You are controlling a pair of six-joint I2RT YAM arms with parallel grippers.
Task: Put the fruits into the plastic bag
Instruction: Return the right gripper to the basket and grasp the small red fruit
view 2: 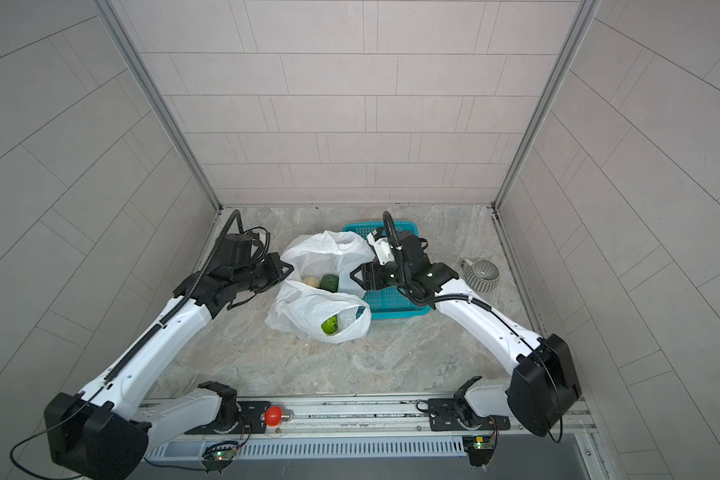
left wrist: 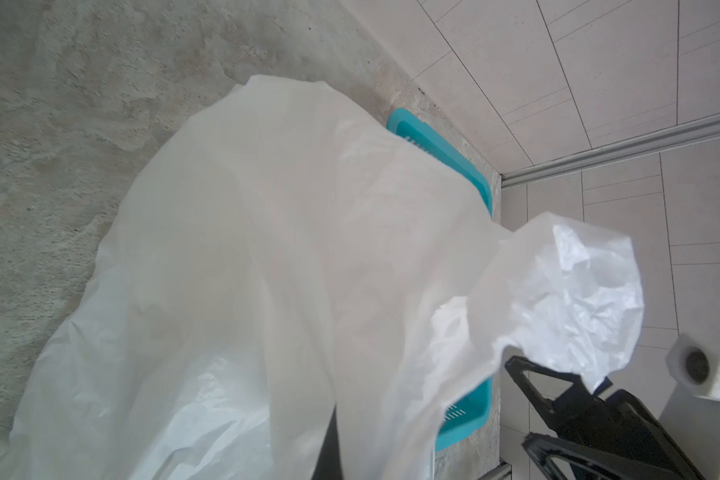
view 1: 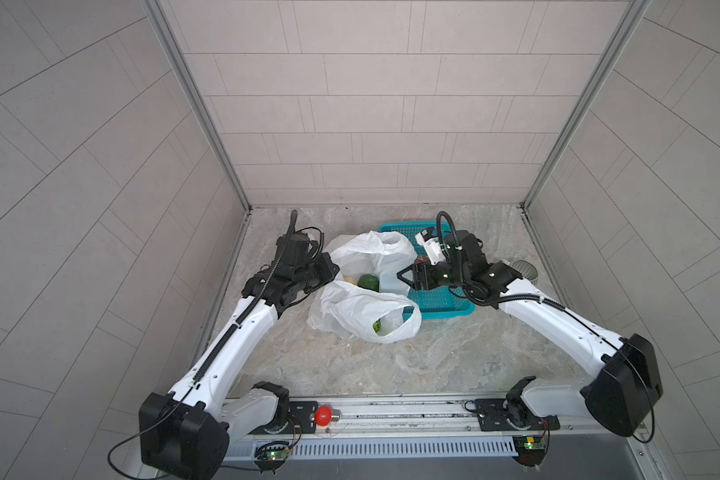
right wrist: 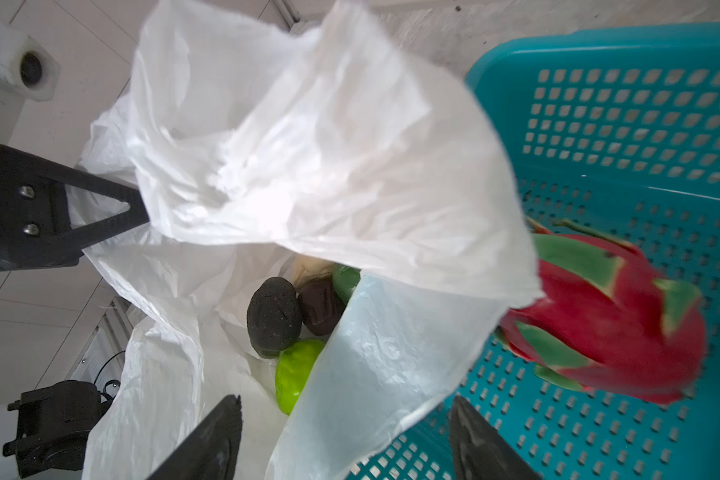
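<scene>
The plastic bag [left wrist: 267, 270] spreads over the marble table [left wrist: 59, 124], hiding the left part of the teal basket [left wrist: 481, 183]; the right gripper [left wrist: 520, 401], jaws apart, is near.

The left arm [view 1: 242, 328] comes up from the near left side and bends in toward the middle. The left fingers [right wrist: 132, 214] are pinched tight together on the edge of the plastic bag [right wrist: 308, 145]. The right arm [view 1: 549, 316] comes in from the near right side and points left, toward the other arm. The right fingers [right wrist: 213, 444] are spread wide apart.
</scene>
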